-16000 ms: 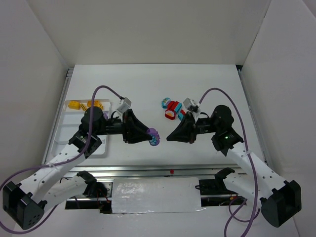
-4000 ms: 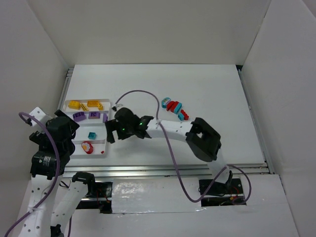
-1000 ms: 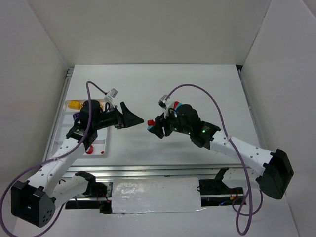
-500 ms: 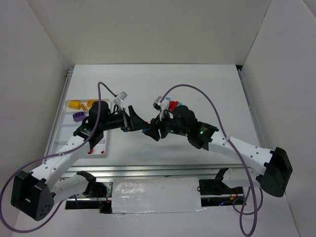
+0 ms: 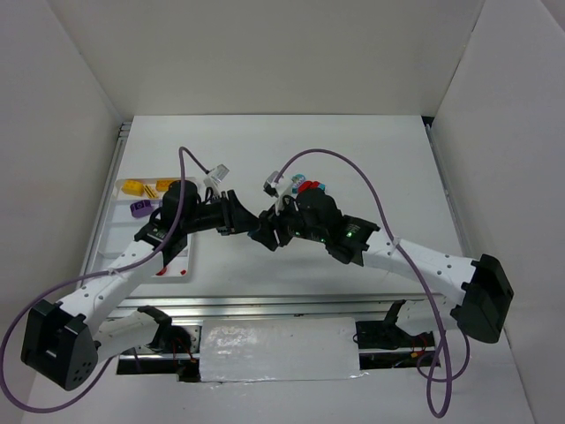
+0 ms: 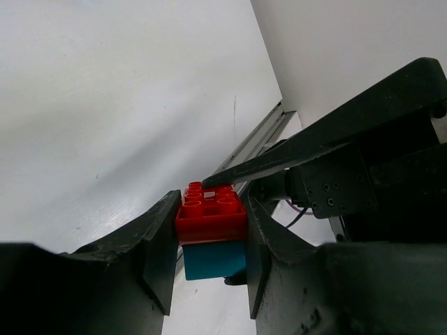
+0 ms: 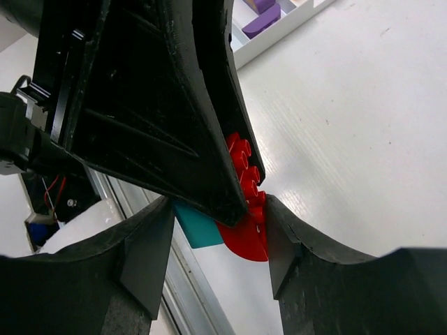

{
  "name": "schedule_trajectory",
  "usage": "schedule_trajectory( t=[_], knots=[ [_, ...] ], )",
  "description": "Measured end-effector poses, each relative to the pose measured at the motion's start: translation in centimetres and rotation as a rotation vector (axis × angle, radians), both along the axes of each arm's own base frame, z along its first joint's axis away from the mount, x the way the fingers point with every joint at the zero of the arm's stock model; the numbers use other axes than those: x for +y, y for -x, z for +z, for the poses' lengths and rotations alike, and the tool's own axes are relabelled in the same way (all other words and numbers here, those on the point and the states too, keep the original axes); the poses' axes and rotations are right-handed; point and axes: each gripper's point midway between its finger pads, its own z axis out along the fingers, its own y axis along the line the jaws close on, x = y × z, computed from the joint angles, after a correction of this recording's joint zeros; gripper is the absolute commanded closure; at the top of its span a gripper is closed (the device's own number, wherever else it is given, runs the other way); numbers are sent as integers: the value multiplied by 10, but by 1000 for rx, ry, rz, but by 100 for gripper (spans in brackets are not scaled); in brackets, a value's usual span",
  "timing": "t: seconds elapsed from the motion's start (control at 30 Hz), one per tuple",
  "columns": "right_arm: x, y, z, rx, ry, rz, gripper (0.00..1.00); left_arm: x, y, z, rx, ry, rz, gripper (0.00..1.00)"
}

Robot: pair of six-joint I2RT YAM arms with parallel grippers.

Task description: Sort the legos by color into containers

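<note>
Got the left gripper (image 6: 209, 234) pinching the red-on-teal lego stack (image 6: 209, 218) by the red brick's sides, up off the table near its middle. Also squeezing that same stack top-to-bottom with the right gripper (image 7: 218, 241), one finger on the studs. Can't make out any print on the loose legos (image 5: 305, 186) just behind, too small. Over by the left edge, seeing yellow legos (image 5: 132, 187) and a purple lego (image 5: 139, 208) in the white tray (image 5: 128, 225). Loads of bare tabletop (image 5: 388, 159) toward the far and right walls.
</note>
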Motion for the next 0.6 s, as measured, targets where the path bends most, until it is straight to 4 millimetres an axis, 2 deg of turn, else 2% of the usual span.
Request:
schedule_trajectory(
  t=[0.03,0.1,0.13,0.4,0.6],
  knots=[
    [0,-1,-1,4,1,-6,86,0,-1,-1,-2,-4,5,100],
    [1,-2,-2,10,2,-19,25,1,-2,-2,-5,-10,8,100],
    [1,-3,-2,16,0,-28,2,1,-1,-2,-9,-15,4,100],
    [-5,-4,0,45,-32,-8,0,-1,0,12,-96,-40,-39,100],
    [-36,9,24,92,-145,122,0,-1,9,25,-196,-25,-96,100]
  ],
)
